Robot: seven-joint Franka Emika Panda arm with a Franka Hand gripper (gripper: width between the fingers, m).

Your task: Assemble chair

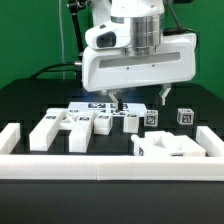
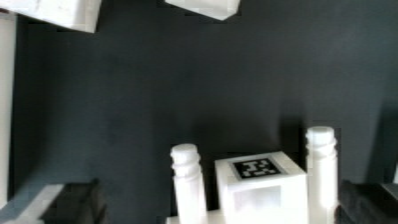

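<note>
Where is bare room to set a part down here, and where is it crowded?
Bare table between the slabs and the large part, along the border rail. Crowded: the cube row under the open tool.

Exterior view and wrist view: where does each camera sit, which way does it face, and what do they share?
Exterior view: off the arm, low beyond the rail, looking across the table at the chair parts; the arm and open end effector hang centre.
Wrist view: on the wrist, looking down past the end effector at a tagged part with two threaded pegs between its fingers; only the fingers show.
Shared: end effector, table, chair parts; probably that part.
</note>
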